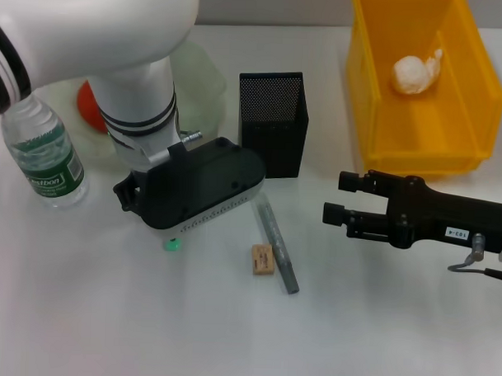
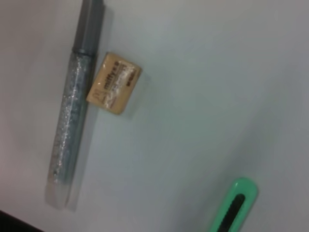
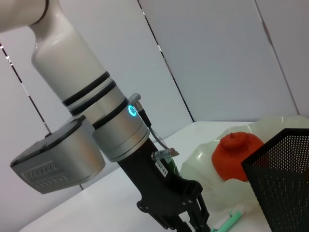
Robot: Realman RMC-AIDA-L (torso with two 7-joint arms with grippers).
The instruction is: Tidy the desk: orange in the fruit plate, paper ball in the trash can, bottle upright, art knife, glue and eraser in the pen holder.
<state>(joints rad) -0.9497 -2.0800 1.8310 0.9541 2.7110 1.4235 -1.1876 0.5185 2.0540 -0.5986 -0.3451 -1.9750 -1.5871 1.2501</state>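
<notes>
The left pincer (image 3: 186, 223) is hovering over the green art knife (image 2: 236, 205) at lower centre-left of the head view; it is partly open. The knife, light, stiff and slim, should be gripped across its middle. The eraser (image 1: 262, 259) and glue (image 1: 275, 245) are lying nearby. The right pincer (image 1: 335, 197), spread, is waiting at right.

Bright-yellow rect. plastic trash bin (image 1: 373, 118) w/ white crumpled paper ball (image 1: 415, 73). Black metal-mesh square pen cup (image 1: 274, 123). Red-orange lumpy fruit (image 3: 236, 154) on pale-green translucent glass dish (image 3: 205, 154). Tan eraser block (image 2: 113, 83), dark print. Silver-glitter glue stick (image 2: 72, 106). Clear bottle (image 1: 44, 154), green label.
</notes>
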